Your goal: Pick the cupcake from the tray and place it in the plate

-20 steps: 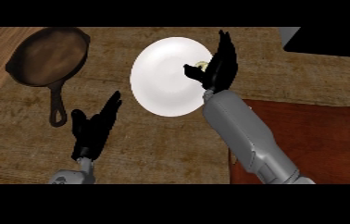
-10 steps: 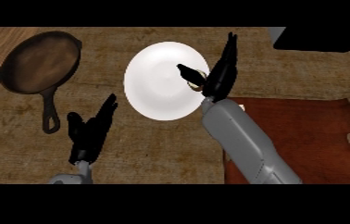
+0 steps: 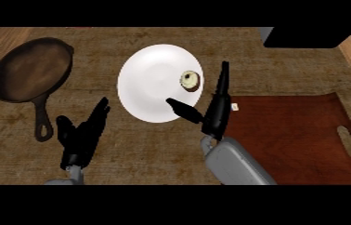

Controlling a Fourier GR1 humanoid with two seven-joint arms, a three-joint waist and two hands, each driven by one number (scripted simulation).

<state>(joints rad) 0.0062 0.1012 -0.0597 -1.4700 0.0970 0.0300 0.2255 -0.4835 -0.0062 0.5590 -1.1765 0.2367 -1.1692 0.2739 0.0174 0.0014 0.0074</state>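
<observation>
One cupcake (image 3: 189,80) lies on the right part of the white plate (image 3: 147,87), near its rim and apart from the right hand (image 3: 217,111), which stands just beside the plate with fingers straight up and thumb stretched over the plate's lower edge, grasping nothing. By the look of it the placing is done, and the step in hand is pulling away. To do that well, the right hand should lift up and back toward the tray (image 3: 291,126), keeping the thumb clear of the cupcake and the plate's rim so that neither gets nudged. One left hand (image 3: 81,135) rests open near the lower left of the view, fingers up, holding nothing. Counting what sits on the table (image 3: 96,38): one cupcake, one plate, one dark red tray at the right with a small white bit on it and a tan object at its right edge, one dark frying pan (image 3: 34,73) at the left, and one dark box (image 3: 302,36) at the upper right corner.
</observation>
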